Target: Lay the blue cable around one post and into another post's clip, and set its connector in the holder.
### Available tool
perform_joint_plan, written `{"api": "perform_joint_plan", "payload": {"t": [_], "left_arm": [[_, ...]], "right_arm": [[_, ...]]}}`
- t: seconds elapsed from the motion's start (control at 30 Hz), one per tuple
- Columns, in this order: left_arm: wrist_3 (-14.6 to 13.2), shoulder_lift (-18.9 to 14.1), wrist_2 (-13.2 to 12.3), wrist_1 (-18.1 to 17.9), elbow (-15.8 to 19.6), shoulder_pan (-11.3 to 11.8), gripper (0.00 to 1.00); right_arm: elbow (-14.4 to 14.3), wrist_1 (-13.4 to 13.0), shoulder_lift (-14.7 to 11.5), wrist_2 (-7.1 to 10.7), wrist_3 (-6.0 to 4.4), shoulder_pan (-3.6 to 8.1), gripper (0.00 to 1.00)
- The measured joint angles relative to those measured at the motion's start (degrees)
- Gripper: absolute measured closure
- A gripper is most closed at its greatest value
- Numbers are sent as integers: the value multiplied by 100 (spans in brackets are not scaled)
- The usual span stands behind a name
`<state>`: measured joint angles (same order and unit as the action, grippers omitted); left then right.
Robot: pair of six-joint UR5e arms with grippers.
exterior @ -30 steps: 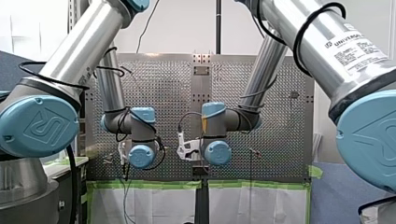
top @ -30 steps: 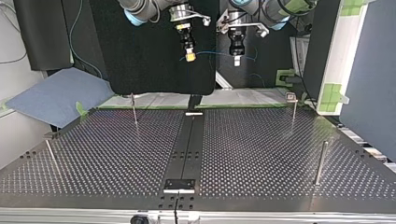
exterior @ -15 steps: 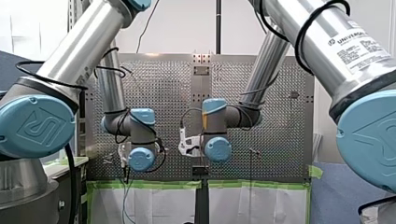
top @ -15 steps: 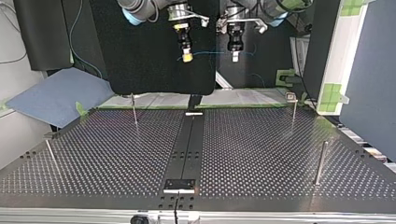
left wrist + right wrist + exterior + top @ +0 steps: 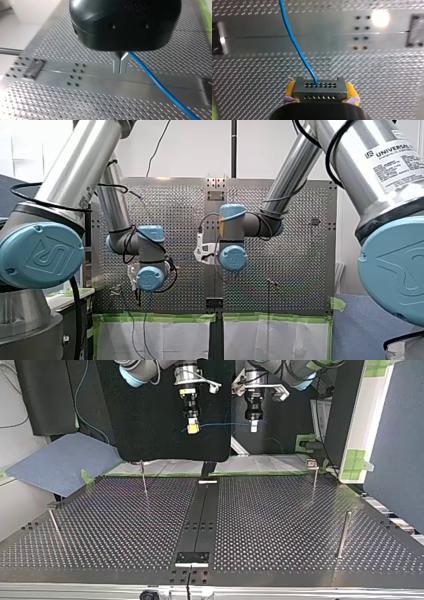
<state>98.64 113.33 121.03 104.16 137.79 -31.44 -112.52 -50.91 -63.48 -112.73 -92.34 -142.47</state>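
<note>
carrying step: my right jaws pinched the connector (image 5: 319,90), my left jaws pinched the blue cable (image 5: 155,82), high over the bench (image 5: 280,525). next, it needed laying around a post (image 5: 343,532).

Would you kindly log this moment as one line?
right jaws: shut on connector | left jaws: shut on blue cable | both high above table | cable unrouted

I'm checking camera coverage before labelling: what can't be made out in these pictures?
Front view: my left tool and my right tool, both partly hidden behind the arms' blue wrist joints.
Top view: the head of the far post at the right, too small to tell whether it is a clip.
Left wrist view: where the blue cable leads, cut off at the edge.
</note>
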Motion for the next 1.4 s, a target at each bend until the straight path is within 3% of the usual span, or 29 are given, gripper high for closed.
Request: {"api": "perform_joint_plan", "payload": {"t": [0.27, 0.5, 0.67, 1.03, 1.23, 1.4], "left_arm": [[261, -432, -269, 58, -6, 6, 100], [375, -644, -105, 212, -204, 78, 100], [423, -877, -21, 444, -413, 214, 100], [666, -1376, -264, 946, -526, 694, 100], [919, -1675, -412, 1243, -534, 993, 100], [1170, -1939, -481, 1507, -600, 1257, 100]], "right_arm": [[214, 183, -442, 262, 29, 11, 100], [494, 425, -692, 308, 30, 12, 100], [746, 630, -704, 311, 31, 17, 100], [1233, 849, -699, 419, 30, 21, 100], [1526, 949, -620, 484, 25, 3, 100], [1782, 1174, -434, 649, 29, -17, 100]]}}
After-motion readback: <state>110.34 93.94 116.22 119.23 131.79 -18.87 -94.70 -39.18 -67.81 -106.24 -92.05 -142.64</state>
